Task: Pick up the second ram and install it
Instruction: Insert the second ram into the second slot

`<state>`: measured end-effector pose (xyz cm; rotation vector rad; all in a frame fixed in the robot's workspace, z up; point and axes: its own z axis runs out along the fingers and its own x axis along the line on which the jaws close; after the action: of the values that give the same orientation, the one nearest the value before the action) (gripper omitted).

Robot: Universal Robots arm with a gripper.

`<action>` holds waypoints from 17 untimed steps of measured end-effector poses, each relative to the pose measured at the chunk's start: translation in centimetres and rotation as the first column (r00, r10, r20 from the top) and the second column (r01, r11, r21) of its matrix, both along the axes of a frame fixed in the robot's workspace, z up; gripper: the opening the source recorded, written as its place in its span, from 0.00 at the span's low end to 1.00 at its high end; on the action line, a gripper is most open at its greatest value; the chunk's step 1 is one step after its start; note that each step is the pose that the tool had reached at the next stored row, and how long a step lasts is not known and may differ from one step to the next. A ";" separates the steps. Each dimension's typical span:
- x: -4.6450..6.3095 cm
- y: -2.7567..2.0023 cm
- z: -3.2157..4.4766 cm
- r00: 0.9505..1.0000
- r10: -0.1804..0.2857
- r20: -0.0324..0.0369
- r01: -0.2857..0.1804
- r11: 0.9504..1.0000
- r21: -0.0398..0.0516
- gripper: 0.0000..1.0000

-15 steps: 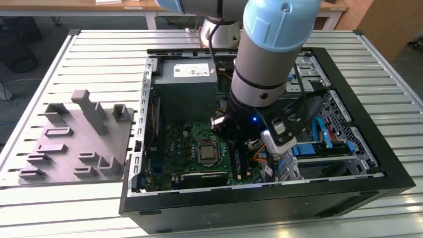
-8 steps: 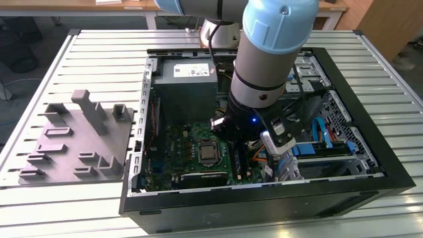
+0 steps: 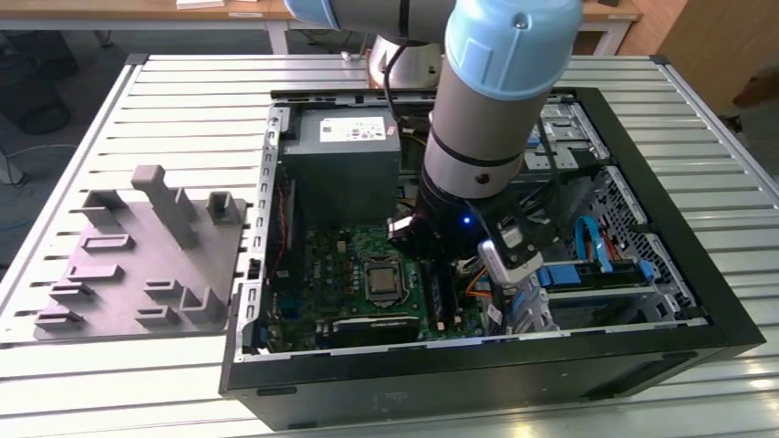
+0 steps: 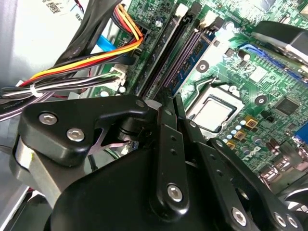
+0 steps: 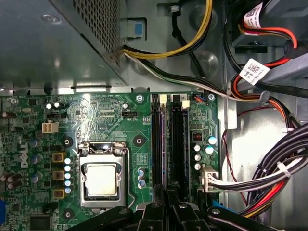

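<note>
Second ram (image 5: 163,139) edge-on over black memory slots (image 5: 179,139) beside the processor socket (image 5: 101,178); gripper (image 5: 166,192) clamps its end. White printed tag (image 5: 253,71) on cabling beyond the socket.

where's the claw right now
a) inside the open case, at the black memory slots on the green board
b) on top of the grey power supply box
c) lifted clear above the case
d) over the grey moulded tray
a: in the first wrist view the claw sits at the end of the two long black memory slots on the green motherboard, beside the silver square processor.
</note>
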<state>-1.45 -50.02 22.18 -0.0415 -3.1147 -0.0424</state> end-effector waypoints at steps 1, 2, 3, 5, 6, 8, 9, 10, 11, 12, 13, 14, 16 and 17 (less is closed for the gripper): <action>0.0 0.04 -0.04 1.000 0.000 0.000 0.000 1.000 -0.001 0.14; 0.0 0.07 -0.07 1.000 0.000 0.000 0.000 1.000 -0.003 0.14; 0.0 0.10 -0.11 1.000 0.000 0.000 0.000 1.000 -0.004 0.14; 0.0 0.20 -0.16 1.000 0.000 0.000 0.000 1.000 -0.008 0.14; 0.0 0.26 -0.20 1.000 0.000 0.000 0.000 1.000 -0.009 0.14; 0.0 0.42 -0.29 1.000 0.000 0.000 0.000 1.000 -0.012 0.14; 0.0 0.52 -0.32 1.000 0.000 0.000 0.000 1.000 -0.014 0.14; 0.0 0.63 -0.35 1.000 0.000 0.000 0.000 1.000 -0.014 0.14; 0.0 0.70 -0.38 1.000 0.000 0.000 0.000 1.000 -0.014 0.14; 0.0 0.72 -0.40 1.000 0.000 0.000 0.000 1.000 -0.014 0.14; 0.0 0.72 -0.41 1.000 0.000 0.000 0.000 1.000 -0.014 0.14; 0.0 0.73 -0.43 1.000 0.000 0.000 0.000 1.000 -0.014 0.14; 0.0 0.73 -0.43 1.000 0.000 0.000 0.000 1.000 -0.014 0.14; 0.0 0.73 -0.43 1.000 0.000 0.000 0.000 1.000 -0.014 0.14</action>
<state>-1.45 -49.28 21.75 -0.0419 -3.1150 -0.0207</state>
